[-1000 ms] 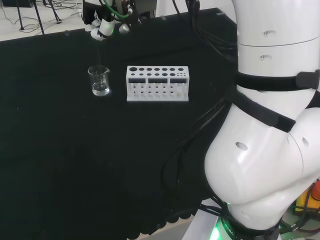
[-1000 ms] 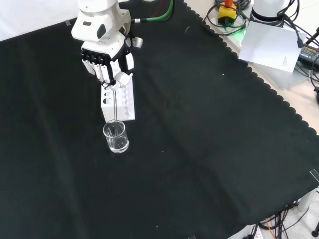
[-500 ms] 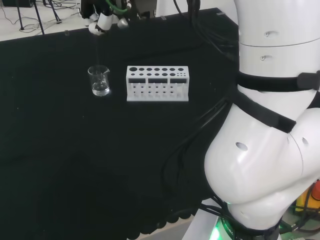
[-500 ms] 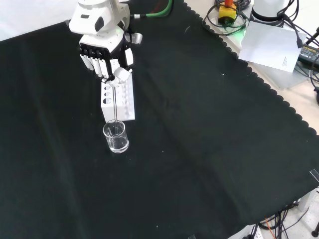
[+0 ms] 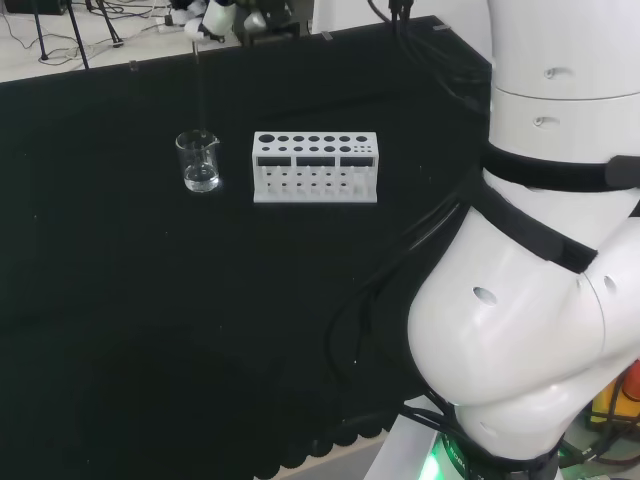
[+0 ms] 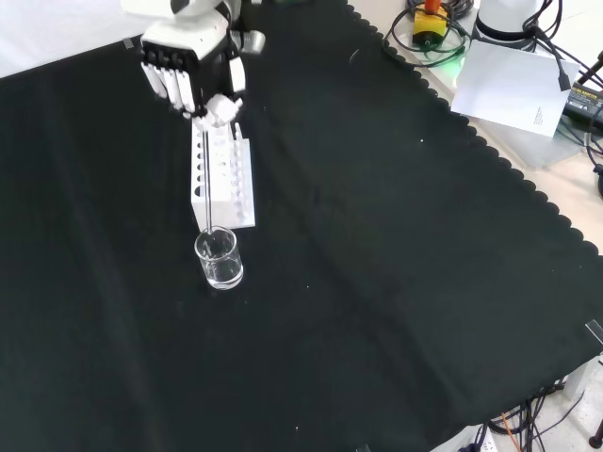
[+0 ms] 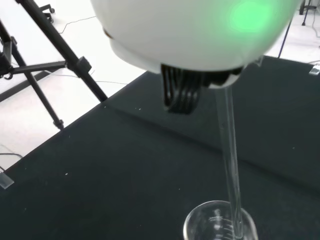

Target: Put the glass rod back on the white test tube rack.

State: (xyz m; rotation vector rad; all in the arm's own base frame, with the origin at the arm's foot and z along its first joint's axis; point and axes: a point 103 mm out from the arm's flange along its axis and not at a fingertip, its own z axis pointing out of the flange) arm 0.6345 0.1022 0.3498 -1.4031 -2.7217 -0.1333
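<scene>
Glass rod pinched at its top, its lower end at the beaker's mouth.

The hand (image 6: 193,80) has its fingers curled round the upper end of the glass rod (image 6: 204,174), which hangs upright with its tip, as far as the wrist view lets me judge, just inside the rim of the small beaker (image 6: 219,259). The rod looks light, stiff, smooth and brittle, so it may slip or snap if knocked; holding it near the top leaves its length free for lowering into a hole of the white test tube rack (image 6: 221,179) just beside the beaker.
</scene>
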